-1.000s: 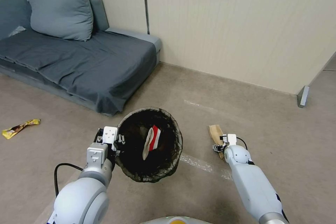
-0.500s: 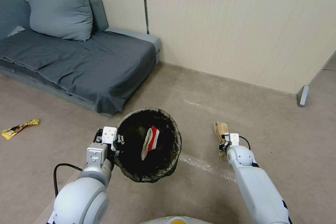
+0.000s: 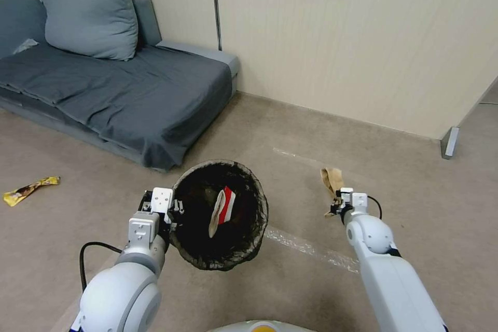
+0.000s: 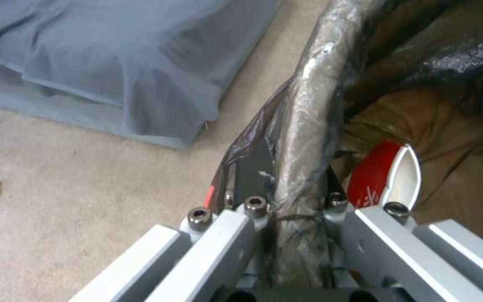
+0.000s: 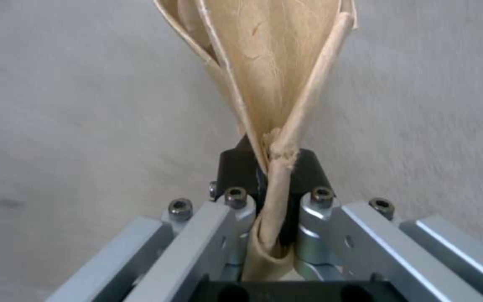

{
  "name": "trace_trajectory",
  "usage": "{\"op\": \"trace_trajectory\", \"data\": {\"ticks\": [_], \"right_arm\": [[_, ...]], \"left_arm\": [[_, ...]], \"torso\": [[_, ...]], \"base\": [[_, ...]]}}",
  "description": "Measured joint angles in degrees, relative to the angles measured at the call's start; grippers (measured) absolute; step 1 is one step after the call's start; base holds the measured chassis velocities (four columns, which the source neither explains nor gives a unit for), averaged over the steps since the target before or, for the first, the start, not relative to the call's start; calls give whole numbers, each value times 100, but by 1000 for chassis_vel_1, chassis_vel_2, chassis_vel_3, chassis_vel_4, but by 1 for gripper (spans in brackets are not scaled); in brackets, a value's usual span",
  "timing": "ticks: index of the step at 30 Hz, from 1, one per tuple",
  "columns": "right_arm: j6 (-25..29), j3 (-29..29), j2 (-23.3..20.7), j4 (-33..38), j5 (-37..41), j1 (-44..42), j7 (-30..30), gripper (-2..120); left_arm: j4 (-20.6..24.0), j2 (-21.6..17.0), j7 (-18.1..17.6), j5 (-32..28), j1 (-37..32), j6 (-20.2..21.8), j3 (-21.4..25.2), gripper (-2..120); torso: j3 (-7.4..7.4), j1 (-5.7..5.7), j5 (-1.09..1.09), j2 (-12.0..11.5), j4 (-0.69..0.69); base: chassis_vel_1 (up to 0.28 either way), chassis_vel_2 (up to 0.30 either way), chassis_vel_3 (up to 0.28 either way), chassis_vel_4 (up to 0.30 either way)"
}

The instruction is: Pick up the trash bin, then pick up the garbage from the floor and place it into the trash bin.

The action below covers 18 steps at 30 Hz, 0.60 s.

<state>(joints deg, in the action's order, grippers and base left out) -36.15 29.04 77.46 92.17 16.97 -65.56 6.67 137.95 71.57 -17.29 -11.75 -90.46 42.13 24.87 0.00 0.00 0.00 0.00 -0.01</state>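
Note:
My left gripper (image 3: 174, 211) is shut on the rim of the trash bin (image 3: 193, 249), which hangs above the floor lined with a dark crinkled bag. In the left wrist view the rim (image 4: 303, 126) runs between the shut fingers (image 4: 253, 205). A red-and-white crushed cup (image 3: 222, 210) lies inside, also seen in the left wrist view as the cup (image 4: 387, 176). My right gripper (image 3: 338, 204) is shut on a crumpled brown paper bag (image 3: 331, 179), held up off the floor to the right of the bin. The paper bag (image 5: 264, 63) is pinched between the right fingers (image 5: 236, 197).
A yellow snack wrapper (image 3: 30, 189) lies on the floor at far left. A grey sofa (image 3: 129, 88) with a cushion stands at the back left, the beige wall (image 3: 363, 36) behind. Tape strips (image 3: 306, 249) mark the floor between the arms.
My right gripper has lifted the brown paper bag off the floor and moved it straight up. The left arm and bin have stayed put.

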Motion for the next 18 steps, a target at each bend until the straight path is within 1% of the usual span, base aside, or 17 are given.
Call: {"op": "trace_trajectory", "data": {"ticks": [1, 2, 3, 6, 7, 8, 10, 11, 12, 14, 15, 16, 18], "right_arm": [[-106, 18, -52, 460, 293, -157, -4, 2], [-281, 27, -132, 1058, 763, -339, -52, 2], [-281, 27, -132, 1058, 763, -339, -52, 2], [-412, -42, -335, 2283, 1623, -571, -464, 2], [-412, -42, -335, 2283, 1623, -571, -464, 2], [-356, -99, -394, 2588, 1800, -577, -604, 2], [-123, -255, -552, 3151, 2077, -525, -1040, 2], [41, -350, -687, 3399, 2187, -461, -1369, 2], [41, -350, -687, 3399, 2187, -461, -1369, 2], [272, -516, -1067, 3740, 2318, -310, -1922, 2], [322, -614, -1291, 3870, 2403, -240, -2081, 2], [322, -614, -1291, 3870, 2403, -240, -2081, 2], [375, -865, -1745, 4077, 2465, -90, -2340, 2]], "left_arm": [[0, 6, -3, -2, 0, 0, 0, 0], [0, 12, -6, -2, 2, 0, -1, 0], [0, 12, -6, -2, 2, 0, -1, 0], [-28, 29, -9, -2, 20, 0, -25, 0], [-28, 29, -9, -2, 20, 0, -25, 0], [-37, 32, -9, -2, 26, 0, -31, 0], [-55, 45, -5, 4, 37, 0, -44, 0], [-67, 54, -3, 16, 39, 0, -53, 0], [-67, 54, -3, 16, 39, 0, -53, 0], [-70, 67, 2, 42, 39, 0, -70, 0], [-71, 69, 4, 48, 37, 0, -75, 0], [-71, 69, 4, 48, 37, 0, -75, 0], [-88, 65, 12, 55, 35, 0, -79, 0]], "torso": [[0, 0, -1, 0, 1], [0, 0, -1, 0, 1], [0, 0, -1, 0, 1], [0, 0, -2, 0, 2], [0, 0, -2, 0, 2], [0, 0, -2, 0, 1], [0, 0, 0, 0, 2], [0, 0, -2, 0, 2], [0, 0, -2, 0, 2], [-1, 0, 0, 0, 2], [0, 0, -1, 0, 3], [0, 0, -1, 0, 3], [0, 0, 0, 0, 1]], "base": [[0, 0, 0, 0], [0, 0, 0, 0], [0, 0, 0, 0], [0, 0, 0, 0], [0, 0, 0, 0], [0, 0, 0, 0], [0, 0, 0, 0], [0, 0, 0, 0], [0, 0, 0, 0], [0, 0, 0, 0], [0, 0, 0, 0], [0, 0, 0, 0], [0, 0, 0, 0]]}}
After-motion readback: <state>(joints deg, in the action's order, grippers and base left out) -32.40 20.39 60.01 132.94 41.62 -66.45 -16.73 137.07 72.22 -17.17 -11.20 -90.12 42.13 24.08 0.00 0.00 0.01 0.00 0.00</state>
